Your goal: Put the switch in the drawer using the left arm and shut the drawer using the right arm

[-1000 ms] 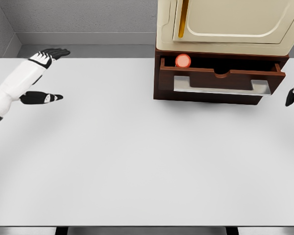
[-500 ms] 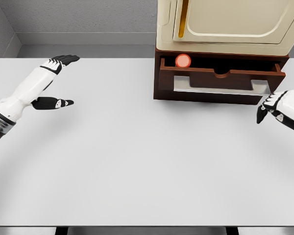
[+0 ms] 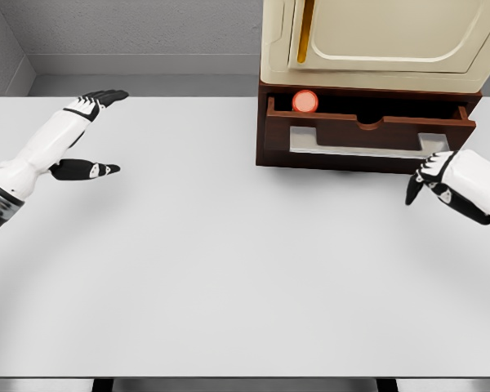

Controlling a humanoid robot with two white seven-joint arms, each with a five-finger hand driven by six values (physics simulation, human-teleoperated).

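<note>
Since the earlier frame the right hand (image 3: pixel 431 175) has advanced leftward to just in front of the drawer's right end, fingers loosely curled, holding nothing. The white table (image 3: pixel 229 269) lies nearest. The left hand (image 3: pixel 88 135) hovers over the table's left side, fingers spread, empty. Farther back, the brown drawer (image 3: pixel 367 131) stands open; the red switch (image 3: pixel 305 101) rests in its left rear corner, beneath the cream cabinet (image 3: pixel 376 41).
</note>
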